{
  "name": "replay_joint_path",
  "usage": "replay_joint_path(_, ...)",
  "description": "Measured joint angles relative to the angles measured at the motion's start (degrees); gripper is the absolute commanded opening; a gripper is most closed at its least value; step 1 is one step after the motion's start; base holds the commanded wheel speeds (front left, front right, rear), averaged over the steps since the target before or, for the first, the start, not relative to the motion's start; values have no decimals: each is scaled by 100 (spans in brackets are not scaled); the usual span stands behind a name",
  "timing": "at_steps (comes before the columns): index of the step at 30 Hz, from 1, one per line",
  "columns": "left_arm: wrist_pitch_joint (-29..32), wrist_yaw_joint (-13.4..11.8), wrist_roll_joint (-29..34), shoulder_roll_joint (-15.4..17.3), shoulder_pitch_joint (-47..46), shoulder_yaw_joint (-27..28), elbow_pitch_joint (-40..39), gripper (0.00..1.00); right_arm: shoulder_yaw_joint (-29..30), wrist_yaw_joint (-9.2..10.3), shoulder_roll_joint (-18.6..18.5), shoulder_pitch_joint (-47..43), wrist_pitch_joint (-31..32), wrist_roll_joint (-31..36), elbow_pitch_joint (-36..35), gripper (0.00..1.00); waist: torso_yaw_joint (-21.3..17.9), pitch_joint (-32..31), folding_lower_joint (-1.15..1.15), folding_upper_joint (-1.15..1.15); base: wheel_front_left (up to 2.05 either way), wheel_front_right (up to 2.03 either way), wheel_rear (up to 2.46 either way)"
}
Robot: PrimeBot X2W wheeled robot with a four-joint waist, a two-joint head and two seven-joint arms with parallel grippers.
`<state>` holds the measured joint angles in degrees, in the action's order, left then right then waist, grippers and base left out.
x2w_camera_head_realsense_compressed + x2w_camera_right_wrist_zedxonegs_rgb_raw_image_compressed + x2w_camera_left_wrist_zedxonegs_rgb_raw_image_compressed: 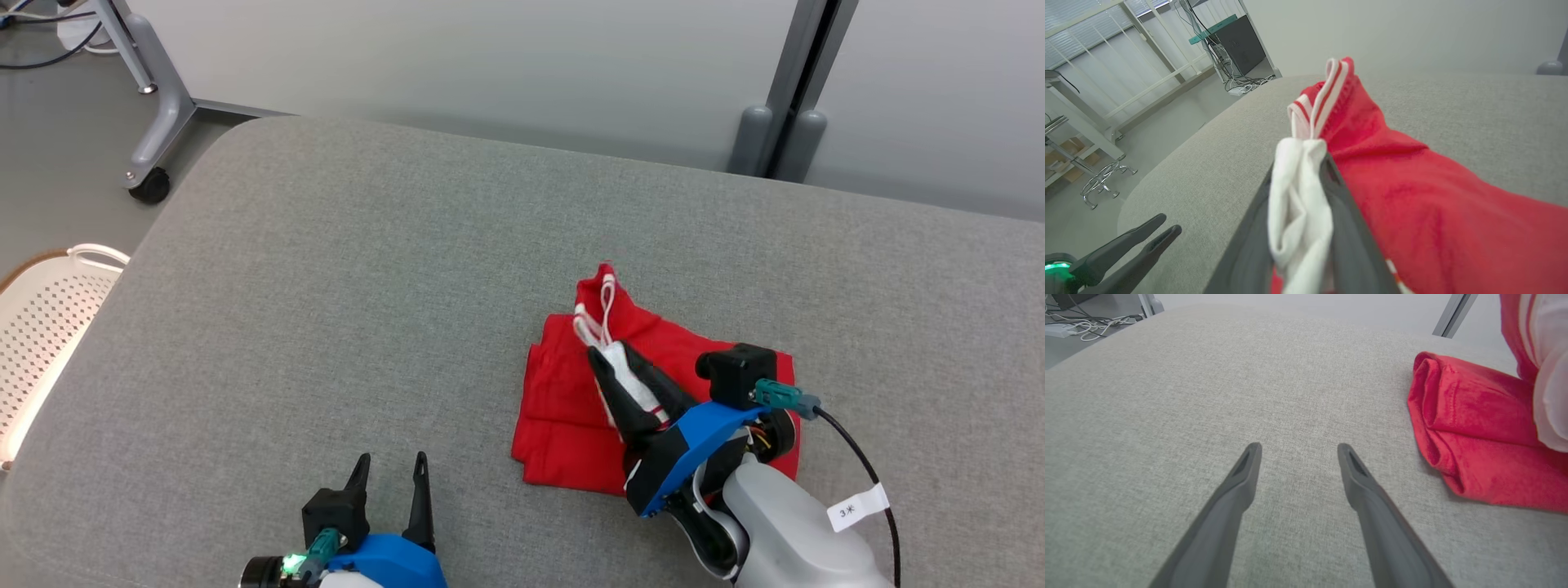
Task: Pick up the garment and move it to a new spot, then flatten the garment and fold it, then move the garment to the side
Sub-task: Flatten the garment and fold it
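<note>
Garment (563, 408): red, with a white part and red-and-white striped trim. It lies in stacked layers on the grey upholstered surface (408, 269), and one trimmed end is raised into a peak.
Right end effector (610, 353): over the garment, fingers pointing at the raised peak. They stand narrowly apart with a bunch of the white cloth between them, touching both. I cannot tell whether the cloth is pinched or only lying there.
Left end effector (392, 457): left of the garment and apart from it, low over bare upholstery, fingers spread wide and holding nothing.
Stage, as I judge it: folding looks done or nearly so, and the move to the side is not yet made.
Risk, snag: if the right fingers draw back while the white cloth clings to one of them, the top layer would be dragged and the fold opened.
Risk, partial hold: lifting by the white bunch alone would likely let the red layers hang and unfold.
Risk, drag: the woven cover looks grippy, so sliding the stack could ruck its lower layers.
Surface: soft, grey, rounded corner far left of the garment, otherwise bare.
Room: white perforated basket (41, 327) on the floor well left of the garment, a castered frame leg (151, 184) beyond that, a grey post (784, 122) and a pale wall behind the garment.
</note>
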<state>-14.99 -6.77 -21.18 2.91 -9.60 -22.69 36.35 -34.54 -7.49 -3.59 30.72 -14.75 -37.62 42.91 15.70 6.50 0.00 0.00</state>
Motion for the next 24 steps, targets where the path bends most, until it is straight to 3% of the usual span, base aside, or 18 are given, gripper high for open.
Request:
replay_joint_path(4,0,-81,1,0,-8,48,-45,100,321,0,13,142,-22,309,35,100,-109,1,0,0,0,0,0)
replay_joint_path(17,-1,-200,324,-2,-30,443,-503,100,2884,0,-318,-736,-27,2248,-769,100,-1015,-20,0,0,0,0,0)
replay_joint_path(24,0,-191,586,-1,43,730,-637,100,3422,0,-157,-1254,-27,2846,-880,100,-1423,-115,0,0,0,0,0)
